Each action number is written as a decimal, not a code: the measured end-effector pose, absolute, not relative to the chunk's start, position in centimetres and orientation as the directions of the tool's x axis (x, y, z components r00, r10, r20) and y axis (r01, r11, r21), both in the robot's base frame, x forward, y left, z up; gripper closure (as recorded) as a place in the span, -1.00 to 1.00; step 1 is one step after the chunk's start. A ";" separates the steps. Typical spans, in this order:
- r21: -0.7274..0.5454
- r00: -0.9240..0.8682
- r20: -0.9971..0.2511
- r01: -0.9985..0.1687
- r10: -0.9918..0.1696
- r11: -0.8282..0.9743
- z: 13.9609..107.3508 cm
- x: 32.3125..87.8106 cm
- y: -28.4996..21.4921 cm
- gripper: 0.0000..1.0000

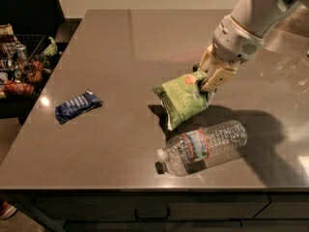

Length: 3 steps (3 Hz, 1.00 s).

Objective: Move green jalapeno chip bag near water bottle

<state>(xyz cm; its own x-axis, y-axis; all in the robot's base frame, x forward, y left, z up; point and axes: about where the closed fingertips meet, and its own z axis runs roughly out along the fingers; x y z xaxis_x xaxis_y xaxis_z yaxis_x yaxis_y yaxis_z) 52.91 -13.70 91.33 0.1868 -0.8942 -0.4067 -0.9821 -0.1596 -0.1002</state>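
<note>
The green jalapeno chip bag (181, 98) hangs tilted just above the grey table (120, 47), held by its upper right corner. My gripper (208, 81) is shut on that corner and comes in from the upper right. The water bottle (203, 148) lies on its side just below and to the right of the bag, with its cap pointing to the lower left. The bag's lower edge is a short gap from the bottle.
A dark blue flat snack packet (77, 106) lies at the left of the table. A wire basket (24, 64) with several snacks stands off the table's left edge. The table's front edge runs just below the bottle.
</note>
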 end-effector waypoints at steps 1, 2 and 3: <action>-0.092 0.182 -0.395 -0.983 -0.900 -0.159 90.5 52.8 -13.9 0.47; -0.075 0.173 -0.391 -0.985 -0.904 -0.157 89.6 52.8 -14.1 0.01; -0.057 0.167 -0.388 -0.986 -0.906 -0.158 88.9 52.6 -14.4 -0.46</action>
<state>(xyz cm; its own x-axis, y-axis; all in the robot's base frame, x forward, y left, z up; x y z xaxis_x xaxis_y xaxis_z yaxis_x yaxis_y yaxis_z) 52.60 -14.43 88.92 0.1672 -0.9062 -0.3883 -0.9859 -0.1575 -0.0567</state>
